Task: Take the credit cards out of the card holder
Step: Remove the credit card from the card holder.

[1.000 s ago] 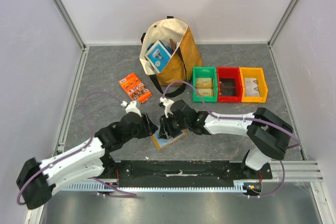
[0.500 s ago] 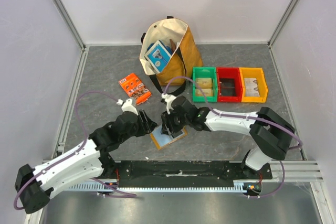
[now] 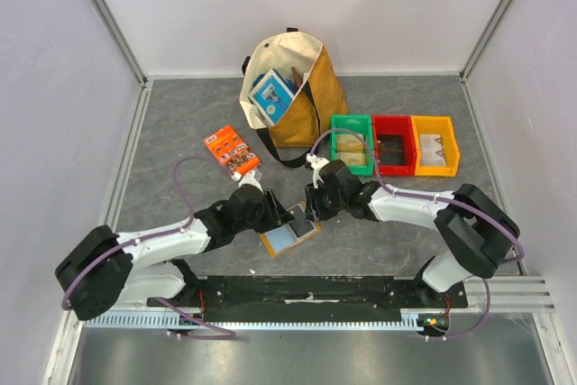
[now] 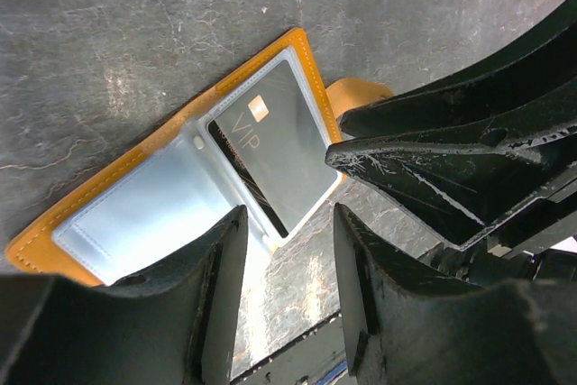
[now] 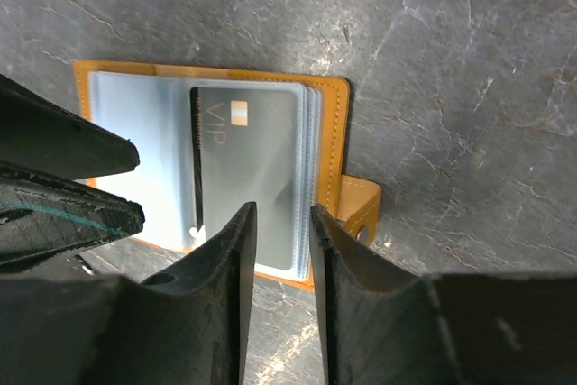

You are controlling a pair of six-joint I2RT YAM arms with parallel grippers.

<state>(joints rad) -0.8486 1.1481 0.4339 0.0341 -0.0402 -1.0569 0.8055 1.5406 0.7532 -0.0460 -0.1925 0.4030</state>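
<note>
The card holder [image 3: 289,234] lies open and flat on the grey table, orange-tan rim up, pale blue pockets showing. A black card marked VIP [image 4: 270,155] sits in its right-hand pocket; it also shows in the right wrist view [image 5: 248,155]. The closing tab [image 5: 358,209] sticks out on the right. My left gripper [image 3: 278,216] is open and empty just over the holder. My right gripper [image 3: 312,206] is open and empty above the holder's tab side [image 5: 281,227]. No white card is in sight.
A tan tote bag [image 3: 311,101] holding a blue-and-white box [image 3: 271,96] stands at the back. An orange printed packet [image 3: 232,151] lies to the left. Green [image 3: 337,147], red [image 3: 392,145] and yellow [image 3: 435,144] bins line the right.
My left arm has dropped low and reached right, bringing its gripper to the holder. My right gripper has pulled back to the right, uncovering the holder's open pockets.
</note>
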